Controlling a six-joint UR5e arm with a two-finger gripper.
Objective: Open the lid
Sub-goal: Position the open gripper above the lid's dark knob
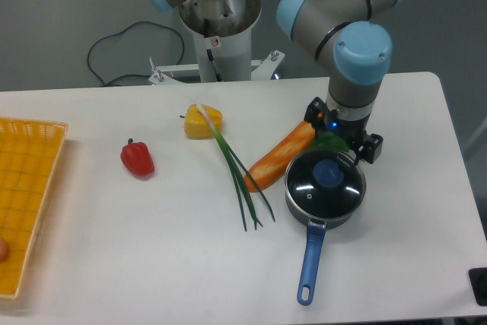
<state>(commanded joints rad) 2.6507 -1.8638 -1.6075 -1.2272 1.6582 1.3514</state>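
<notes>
The lid [312,188], a round clear glass disc with a thin metal rim and a blue centre knob [329,173], lies flat on the dark saucepan [293,202], whose long blue handle [310,264] points toward the front edge. My gripper [340,154] hangs from the wrist just behind and above the knob, at the lid's far rim. Its fingers show on either side of the wrist body, wide open and clear of the knob.
A carrot [278,157] lies against the pan's left side. Green onion stalks [240,173], a yellow pepper [204,122] and a red pepper [137,158] lie to the left. A yellow basket [30,188] is at the far left. Something green [326,141] sits under the wrist.
</notes>
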